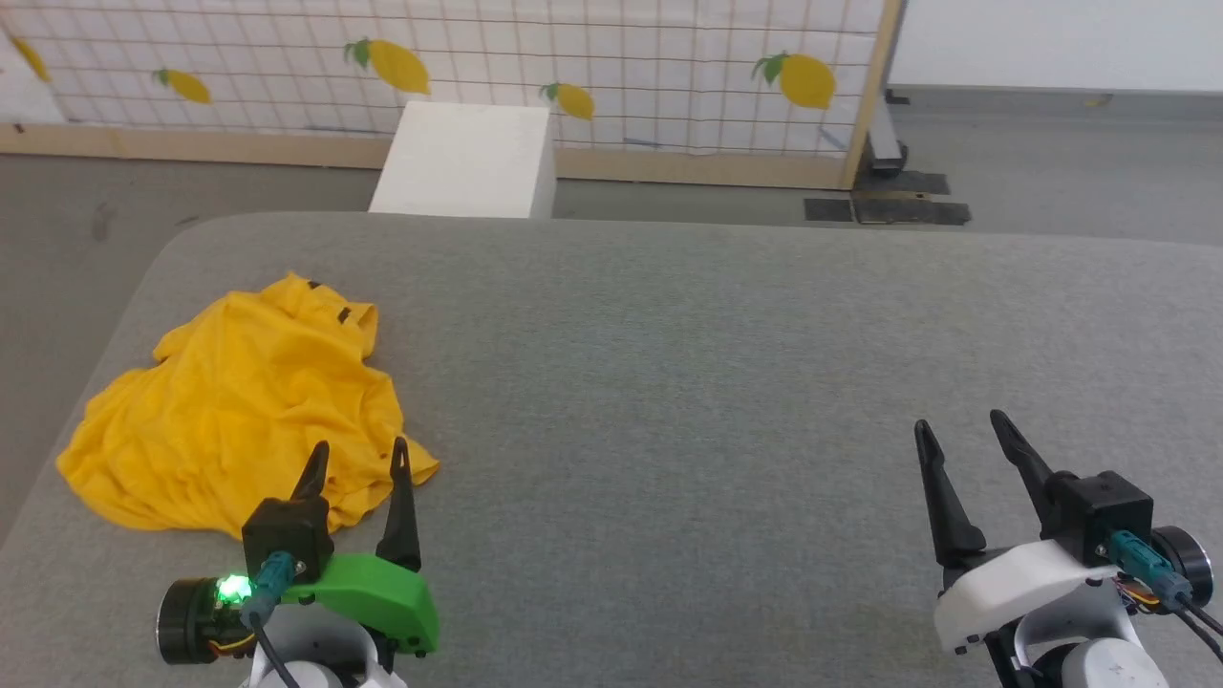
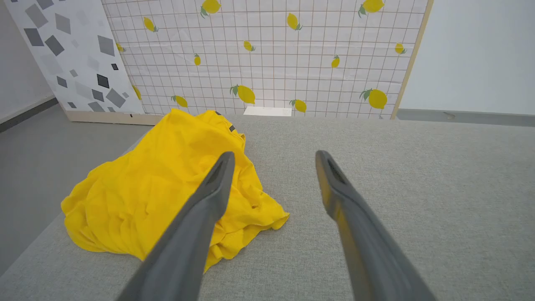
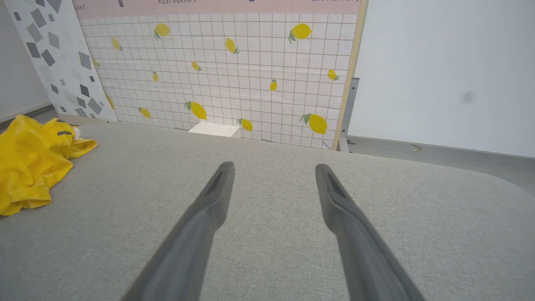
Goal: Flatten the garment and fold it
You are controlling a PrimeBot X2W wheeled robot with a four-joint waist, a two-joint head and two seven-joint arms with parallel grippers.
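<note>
Both claws stood spread wide and empty above the grey table (image 1: 669,382), my left gripper (image 1: 361,445) over the near edge of the garment (image 1: 239,401), my right gripper (image 1: 958,420) well apart from it. That yellow garment lay crumpled by the table's left edge.

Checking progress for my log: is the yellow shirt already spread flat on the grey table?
No, the garment lies bunched in a wrinkled heap near the table's left edge.

Open tabletop (image 1: 688,382) ctr & rt; garment (image 1: 239,401) heap as obstacle nr left edge
</note>
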